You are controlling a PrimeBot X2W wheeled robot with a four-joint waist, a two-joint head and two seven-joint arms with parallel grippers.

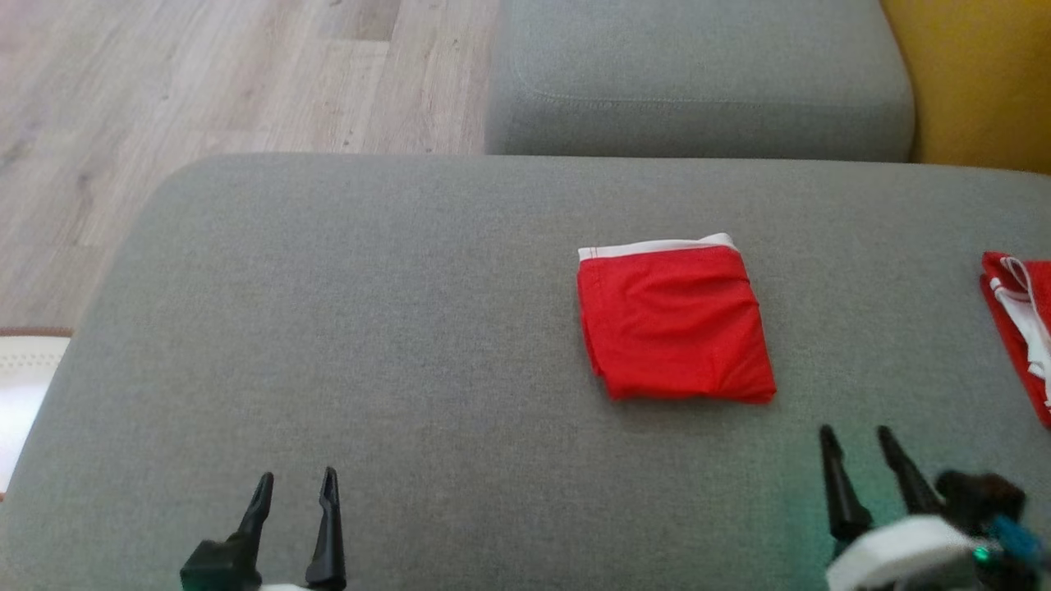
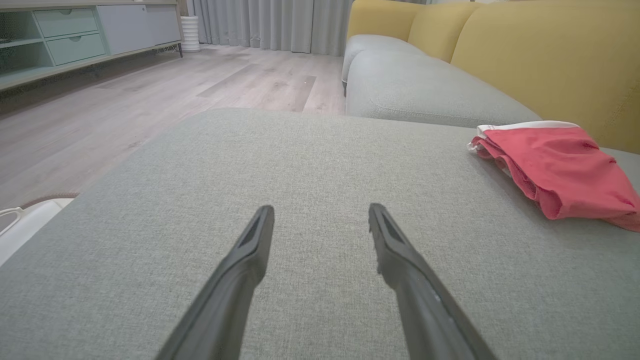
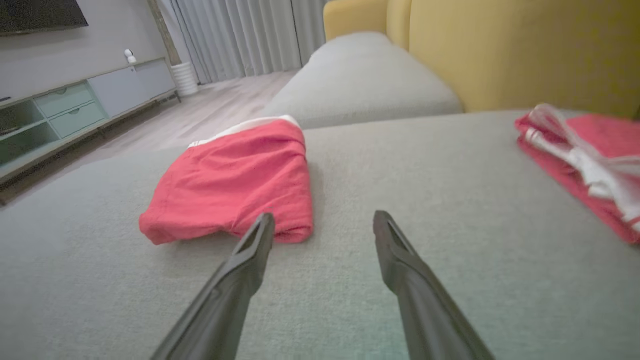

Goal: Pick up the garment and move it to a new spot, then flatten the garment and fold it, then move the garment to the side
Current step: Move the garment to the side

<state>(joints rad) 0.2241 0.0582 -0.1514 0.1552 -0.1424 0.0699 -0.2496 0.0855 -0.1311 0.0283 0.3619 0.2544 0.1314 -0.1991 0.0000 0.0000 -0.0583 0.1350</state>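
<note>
Head view gives you the garment (image 1: 675,320) lying folded into a compact red block, its white waistband along the far edge. It rests on the grey seat cushion (image 1: 369,328), right of the middle, and neither gripper has hold of it.

Your right gripper (image 1: 855,429) sits just near of the garment's near right corner. Its two dark fingers stand parted with nothing between them, pointing away over bare fabric. In the right wrist view, one fingertip lines up with the garment's near edge. You cannot tell from that whether it touches the cloth.

Your left gripper (image 1: 298,474) is at the near left, well apart from the garment. Its fingers are also spread and empty above the cushion. In the left wrist view the garment lies off to the far right of them.

A second red cloth (image 1: 1022,328) with white trim lies at the right edge of the cushion, apart from the garment. Beyond the cushion you see another grey cushion (image 1: 698,74), with a yellow backrest (image 1: 985,74) on its right. The wooden floor (image 1: 205,82) stretches off to the far left. The left wrist view adds a low cabinet (image 2: 65,35) with drawers and pale curtains (image 2: 270,22).
</note>
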